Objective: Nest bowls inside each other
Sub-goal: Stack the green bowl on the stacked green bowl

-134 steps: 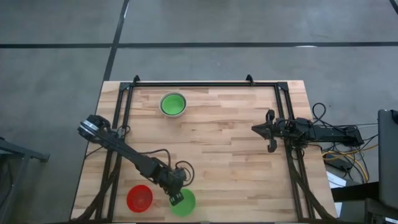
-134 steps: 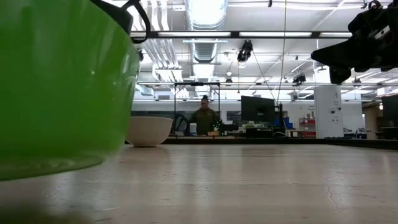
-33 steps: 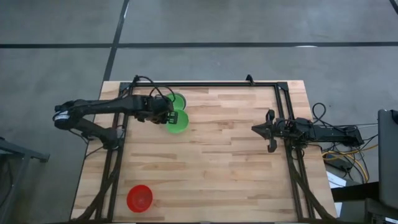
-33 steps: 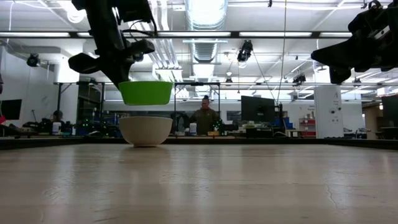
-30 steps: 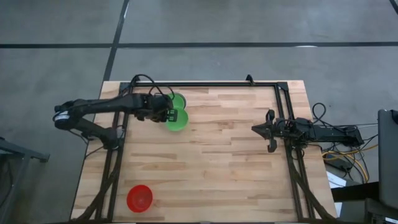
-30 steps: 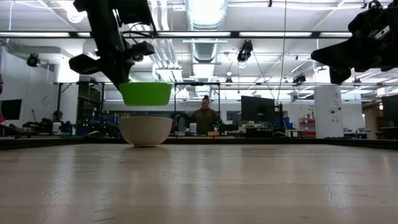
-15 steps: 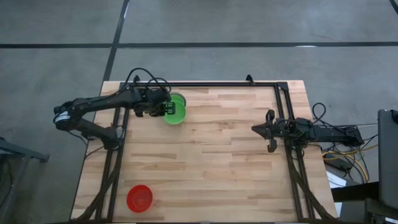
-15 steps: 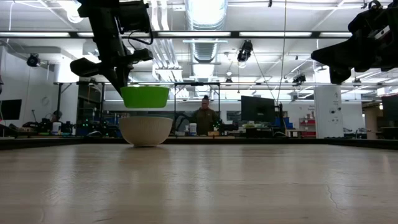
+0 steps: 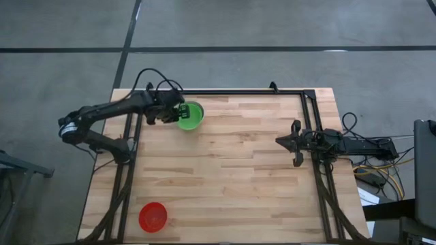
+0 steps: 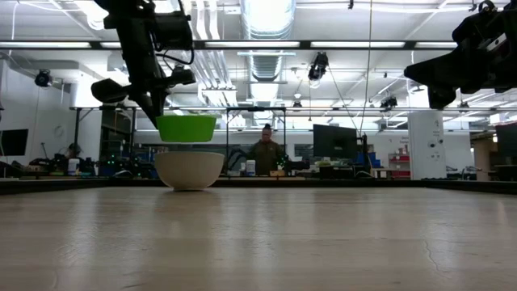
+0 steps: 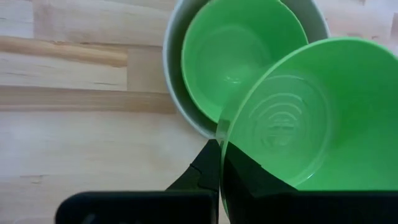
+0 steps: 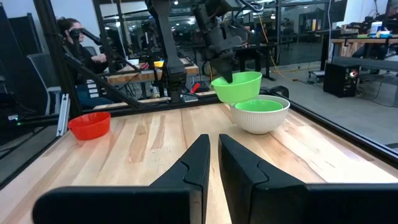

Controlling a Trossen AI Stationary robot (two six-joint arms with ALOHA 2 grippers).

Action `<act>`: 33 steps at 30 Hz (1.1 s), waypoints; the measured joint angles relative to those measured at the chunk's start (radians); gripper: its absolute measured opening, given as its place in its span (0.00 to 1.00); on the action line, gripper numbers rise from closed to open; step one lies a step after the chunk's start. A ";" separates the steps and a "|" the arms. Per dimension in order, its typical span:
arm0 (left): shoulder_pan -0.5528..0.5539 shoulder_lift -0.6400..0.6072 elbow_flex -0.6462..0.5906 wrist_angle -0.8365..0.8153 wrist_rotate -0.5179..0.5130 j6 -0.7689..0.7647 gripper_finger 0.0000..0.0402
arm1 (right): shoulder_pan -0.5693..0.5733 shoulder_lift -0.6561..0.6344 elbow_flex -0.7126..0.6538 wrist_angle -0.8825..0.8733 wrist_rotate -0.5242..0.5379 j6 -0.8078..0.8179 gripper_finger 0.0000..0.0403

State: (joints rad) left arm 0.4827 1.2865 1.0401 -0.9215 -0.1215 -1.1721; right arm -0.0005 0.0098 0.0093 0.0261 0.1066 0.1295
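Green bowl held above the white-grey bowl stack.
Left gripper (image 11: 219,163) clamped tight on the rim of a green bowl (image 10: 187,127), clear above the white-grey bowl (image 10: 189,170), which has a green bowl nested inside (image 11: 239,53); red bowl (image 9: 152,217) well apart; right gripper (image 12: 213,149) idle, fingers nearly together, empty.

The wooden table (image 9: 231,170) lies open through its middle and its near right. At the far left, the left gripper (image 9: 178,113), clamped on a bright green plastic bowl (image 10: 187,127), blocks the way just above the white-grey bowl (image 10: 190,170). A red plastic bowl (image 9: 152,216) occupies the near left corner; the right gripper (image 9: 294,144) hangs at the right edge.
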 joint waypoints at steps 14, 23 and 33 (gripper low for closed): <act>0.149 0.002 0.000 0.043 0.029 0.077 0.01 | 0.000 0.000 0.000 0.000 0.000 0.000 0.08; 0.236 0.056 0.000 0.094 0.090 0.171 0.01 | 0.000 0.000 0.000 0.000 0.000 -0.001 0.08; 0.242 0.144 0.000 0.149 0.137 0.207 0.01 | 0.000 0.000 0.000 0.000 0.000 -0.001 0.08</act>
State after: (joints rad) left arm 0.7246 1.4309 1.0401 -0.7725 0.0152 -0.9648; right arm -0.0003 0.0101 0.0093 0.0261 0.1063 0.1285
